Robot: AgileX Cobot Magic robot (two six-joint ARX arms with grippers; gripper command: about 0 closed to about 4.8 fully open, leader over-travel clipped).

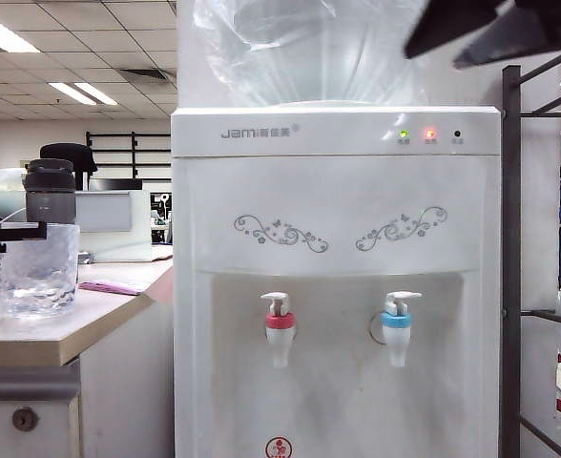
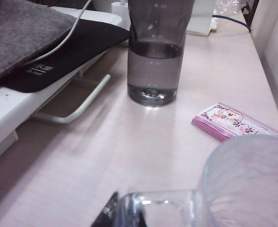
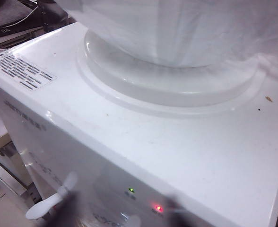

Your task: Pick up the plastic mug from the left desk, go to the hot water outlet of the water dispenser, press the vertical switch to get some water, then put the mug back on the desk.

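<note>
1. our left gripper [image 1: 18, 232] is clamped on the mug [image 1: 39, 269] handle; mug on the desk [image 1: 90, 320].
2. right gripper [image 1: 495, 33] high above the dispenser [image 1: 338, 239], about half open.
3. we lift straight, keeping it level.

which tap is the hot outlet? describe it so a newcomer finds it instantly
Start at the tall white water dispenser under the big clear bottle. Two small white taps sit in its front recess. The hot water outlet is the one nearer the desk, with a red collar; its neighbour has a blue collar.
</note>
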